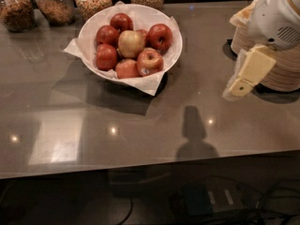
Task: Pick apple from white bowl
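Apple (150, 61) with the sticker sits at the front of the white bowl (176, 43). My gripper (246, 74) hangs well to the right, empty and fully open. I think reaching over comes next.

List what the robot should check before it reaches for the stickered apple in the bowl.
1. Apple in view, at the front of the pile: ok.
2. Nothing lies on the apple: ok; the pale apple sits just behind it.
3. Bowl upright on the counter: ok.
4. Hand over the apple: not ok; it hangs at the right, in front of the paper bowls, well away from the bowl.
5. Nothing stands on the counter between hand and bowl: ok.
6. Hand ready to grasp: ok; it is open and empty.
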Motion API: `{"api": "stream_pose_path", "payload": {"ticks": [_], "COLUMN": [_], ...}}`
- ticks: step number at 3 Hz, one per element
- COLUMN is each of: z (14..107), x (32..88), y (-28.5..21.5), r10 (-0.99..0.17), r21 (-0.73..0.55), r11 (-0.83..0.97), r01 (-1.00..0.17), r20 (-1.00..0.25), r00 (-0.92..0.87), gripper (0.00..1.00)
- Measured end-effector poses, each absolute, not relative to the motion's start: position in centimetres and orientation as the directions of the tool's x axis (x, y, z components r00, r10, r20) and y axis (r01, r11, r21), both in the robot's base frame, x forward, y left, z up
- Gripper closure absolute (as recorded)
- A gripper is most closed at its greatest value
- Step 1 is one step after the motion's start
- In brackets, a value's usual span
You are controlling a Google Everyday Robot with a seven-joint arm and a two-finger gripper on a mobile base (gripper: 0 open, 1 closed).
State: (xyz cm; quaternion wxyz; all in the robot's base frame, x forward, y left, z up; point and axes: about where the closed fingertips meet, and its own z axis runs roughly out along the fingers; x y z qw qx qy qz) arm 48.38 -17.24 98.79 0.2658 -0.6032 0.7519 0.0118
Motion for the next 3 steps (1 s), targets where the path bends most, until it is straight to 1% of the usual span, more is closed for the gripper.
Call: {"api": "stream_pose_path", "payload": {"ticks": [1, 3], "z": [98.8, 98.2], "x": [51.1, 57.3], "y": [-14.7, -9.8], "r10": [-0.880, -0.863], "r21": [-0.312, -0.316], "r11": [0.285, 0.312], "r01": [-0.907, -0.896], "r20": [-0.460, -0.489], "r00": [-0.118, -0.128], "gripper": [0.00, 0.00]}}
